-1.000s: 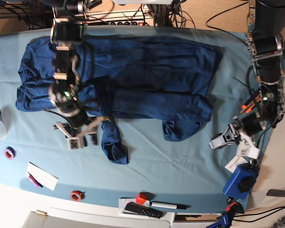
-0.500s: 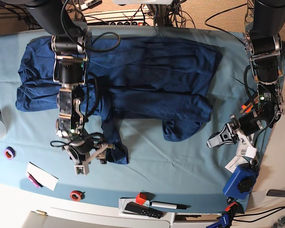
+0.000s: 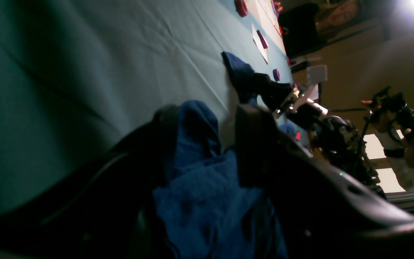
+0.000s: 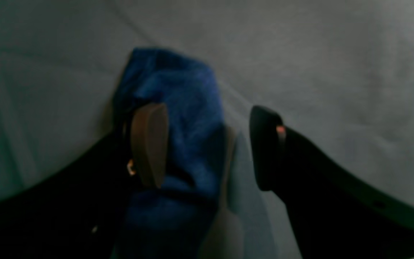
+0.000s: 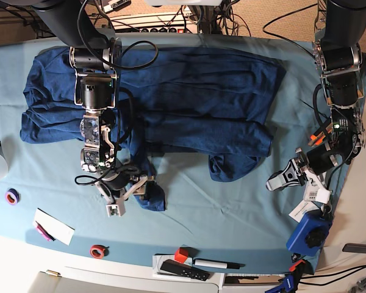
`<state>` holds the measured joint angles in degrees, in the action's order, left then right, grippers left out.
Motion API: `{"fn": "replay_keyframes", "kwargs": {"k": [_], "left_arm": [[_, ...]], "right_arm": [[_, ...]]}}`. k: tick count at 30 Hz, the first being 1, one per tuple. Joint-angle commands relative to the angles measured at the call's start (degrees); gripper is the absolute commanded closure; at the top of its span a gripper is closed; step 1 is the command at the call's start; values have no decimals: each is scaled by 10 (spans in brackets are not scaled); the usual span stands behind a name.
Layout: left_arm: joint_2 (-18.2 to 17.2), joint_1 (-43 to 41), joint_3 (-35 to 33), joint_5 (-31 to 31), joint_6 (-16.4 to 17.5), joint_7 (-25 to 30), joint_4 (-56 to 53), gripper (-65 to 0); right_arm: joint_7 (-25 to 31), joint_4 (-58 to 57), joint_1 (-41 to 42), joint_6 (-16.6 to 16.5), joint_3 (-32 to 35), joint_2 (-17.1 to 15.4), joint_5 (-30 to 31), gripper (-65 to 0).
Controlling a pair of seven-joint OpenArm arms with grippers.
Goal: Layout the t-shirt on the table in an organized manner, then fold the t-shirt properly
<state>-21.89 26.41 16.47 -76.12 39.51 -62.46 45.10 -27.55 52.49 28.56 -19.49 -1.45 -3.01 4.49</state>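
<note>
So the worktop (image 5: 232, 213) fills nearly the whole base view, draped in light teal cloth with white showing along the bottom edge. The t-shirt (image 5: 189, 97) is the next biggest thing, dark navy, spread across the upper half of the frame, with one sleeve trailing down at lower left and a bunched fold hanging at center.

The right pincer (image 5: 129, 194) sits at that trailing sleeve end; wrist view shows its jaws spread apart with the blue cloth lying between them against one finger, not clamped. The left pincer (image 5: 279, 181) is at the right side of the frame, spread open, well apart from the shirt.

Small stuff along the bottom: a white paper (image 5: 53, 226), a black remote (image 5: 184, 270), a marker (image 5: 216, 264), a red block (image 5: 181, 254), red tape roll (image 5: 97, 251), purple tape roll (image 5: 12, 196). Cables and a power strip run along the top edge behind the worktop.
</note>
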Motion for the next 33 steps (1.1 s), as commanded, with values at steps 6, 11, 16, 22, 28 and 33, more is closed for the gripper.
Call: {"fn": "replay_keyframes", "kwargs": {"k": [6, 11, 16, 22, 28, 33], "left_arm": [[-8, 17, 2, -16, 5, 10, 9, -268], [-8, 17, 2, -6, 5, 22, 9, -268], [-8, 17, 2, -3, 5, 21, 9, -268], [-8, 19, 2, -3, 5, 26, 9, -268], [-8, 24, 2, -1, 5, 26, 9, -268], [-9, 29, 2, -1, 5, 25, 9, -268]], "right_arm": [[38, 10, 20, -4, -1, -2, 6, 0], [46, 21, 17, -63, -1, 4, 11, 0], [25, 62, 5, -118, -1, 24, 50, 0], [-24, 197, -62, -186, 5, 62, 93, 0], [-120, 376, -158, -205, 89, 63, 161, 0], [-127, 447, -213, -205, 199, 62, 161, 0]]}}
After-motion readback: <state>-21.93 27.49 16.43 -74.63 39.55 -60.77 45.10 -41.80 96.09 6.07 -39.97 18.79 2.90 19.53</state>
